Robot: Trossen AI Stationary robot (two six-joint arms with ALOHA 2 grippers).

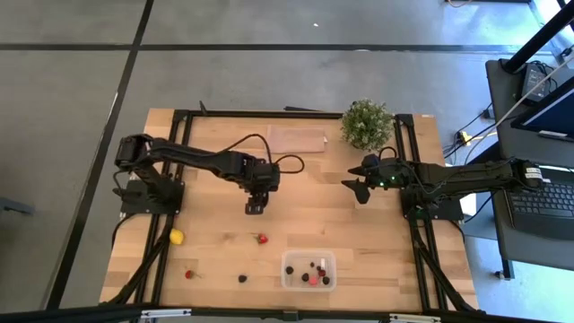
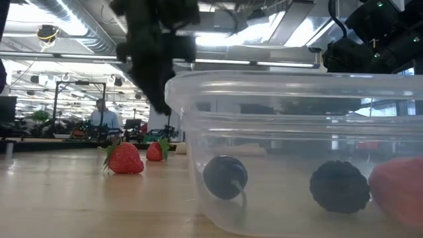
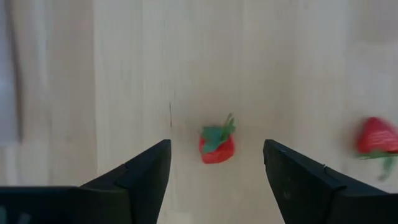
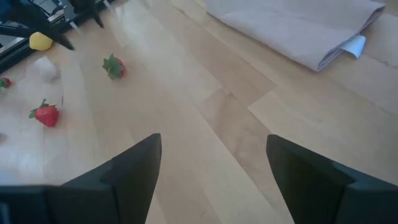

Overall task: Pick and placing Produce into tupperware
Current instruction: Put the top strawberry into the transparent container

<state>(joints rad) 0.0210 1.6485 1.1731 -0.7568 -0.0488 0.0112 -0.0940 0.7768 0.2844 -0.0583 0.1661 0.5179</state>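
**Left gripper spread over a strawberry, tub waiting at the near edge**

The left gripper (image 1: 256, 206) hangs over the middle of the table (image 1: 215, 256), fingers (image 3: 140, 174) parted wide, and right between them in its wrist view lies a strawberry (image 3: 217, 144), green leaves up, untouched on the wood. In the overhead view that same strawberry (image 1: 262, 239) is hidden under the gripper. A second red piece (image 3: 376, 137) shows off to one side in the left wrist view.

Over on the right side, the right gripper (image 1: 357, 188) waits beside the potted plant (image 1: 367, 124), which stands at the far edge. Its fingers (image 4: 127, 171) are released too, nothing between them but bare wood.

The tupperware (image 1: 308, 269) sits at the table's near edge, right of centre, already holding several pieces: dark berries and red ones. Up close through its clear wall, a dark berry (image 2: 225, 176), another berry (image 2: 339, 187) and a red piece (image 2: 396, 188) rest on the floor of the tub.

Loose produce is scattered along the near-left part of the table: the lemon (image 1: 177, 236) by the left edge, a small strawberry (image 1: 189, 274) toward the near-left corner, and a dark berry (image 1: 242, 278) between that and the tub. A brownish sheet (image 1: 297, 140) lies flat at the far edge, left of the plant.
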